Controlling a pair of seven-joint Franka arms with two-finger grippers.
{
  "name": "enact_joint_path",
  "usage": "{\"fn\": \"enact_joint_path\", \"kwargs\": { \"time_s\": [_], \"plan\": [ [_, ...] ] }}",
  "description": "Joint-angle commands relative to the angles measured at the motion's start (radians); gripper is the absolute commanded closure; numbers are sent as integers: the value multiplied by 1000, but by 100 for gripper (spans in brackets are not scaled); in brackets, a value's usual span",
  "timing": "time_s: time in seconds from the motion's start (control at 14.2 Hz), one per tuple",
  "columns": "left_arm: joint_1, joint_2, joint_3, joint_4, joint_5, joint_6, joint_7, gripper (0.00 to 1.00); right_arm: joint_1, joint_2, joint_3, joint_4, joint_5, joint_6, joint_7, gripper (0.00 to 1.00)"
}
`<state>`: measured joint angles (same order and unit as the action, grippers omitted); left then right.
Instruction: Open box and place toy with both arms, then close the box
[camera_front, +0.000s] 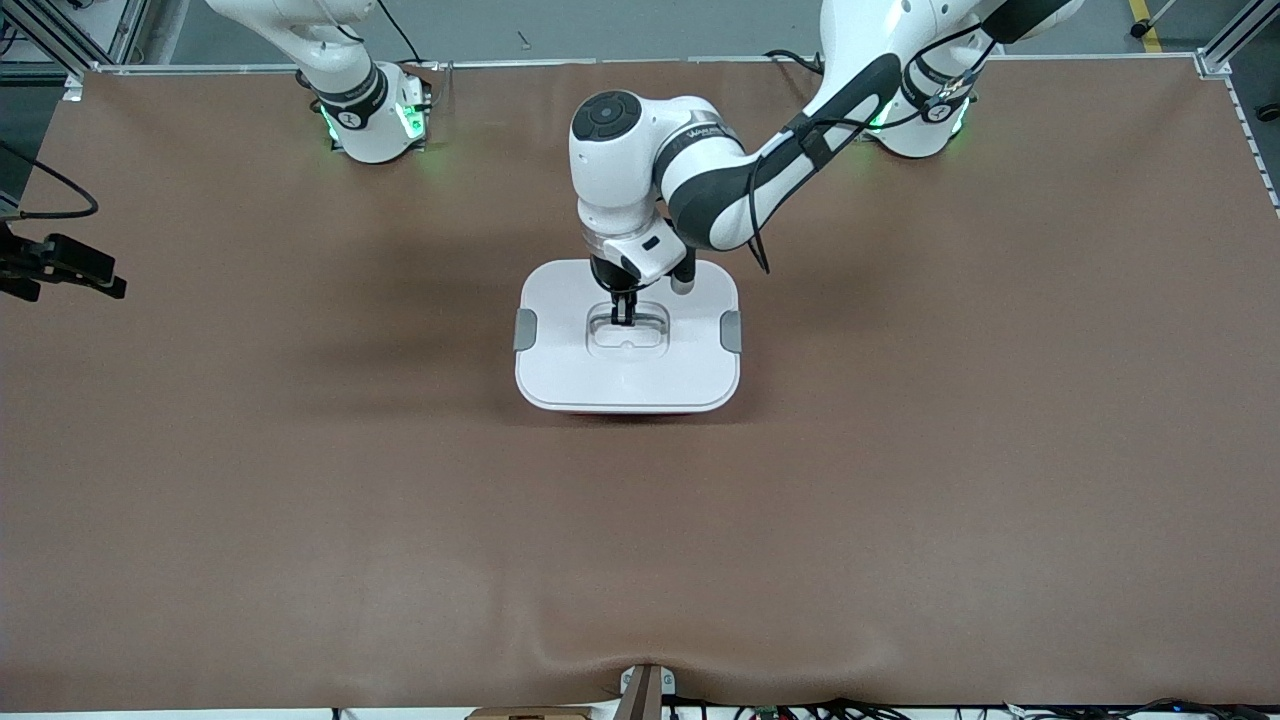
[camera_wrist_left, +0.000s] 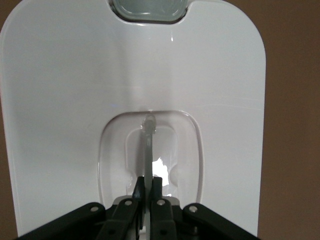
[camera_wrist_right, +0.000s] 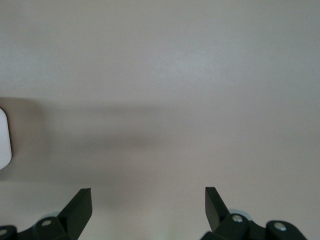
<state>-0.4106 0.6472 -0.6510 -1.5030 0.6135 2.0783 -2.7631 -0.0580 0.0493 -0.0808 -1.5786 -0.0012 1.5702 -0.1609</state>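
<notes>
Little lettering anywhere. My left arm (camera_front: 715, 165) carries a dark printed mark along its white wrist link, too small and skewed for me to make out the letters. The black collar (camera_front: 350, 100) above my right arm's base bears a small white mark, perhaps a single character; I cannot tell which. The box's white lid (camera_front: 628, 375) shows no print.

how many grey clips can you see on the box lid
2: one grey clip on the lid's edge toward the right arm's end, the other toward the left arm's end. No others show.
</notes>
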Motion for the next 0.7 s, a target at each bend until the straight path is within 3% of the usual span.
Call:
{"fn": "enact_joint_path", "kwargs": {
  "time_s": [0.0,0.63],
  "plan": [
    [-4,-26,-3,-31,49,-21,-184,100,-5,0,9,17,-14,-15,-8,0],
    [-5,-23,-3,-31,49,-20,-184,100,4,0,12,17,-8,27,-5,0]
  ]
}}
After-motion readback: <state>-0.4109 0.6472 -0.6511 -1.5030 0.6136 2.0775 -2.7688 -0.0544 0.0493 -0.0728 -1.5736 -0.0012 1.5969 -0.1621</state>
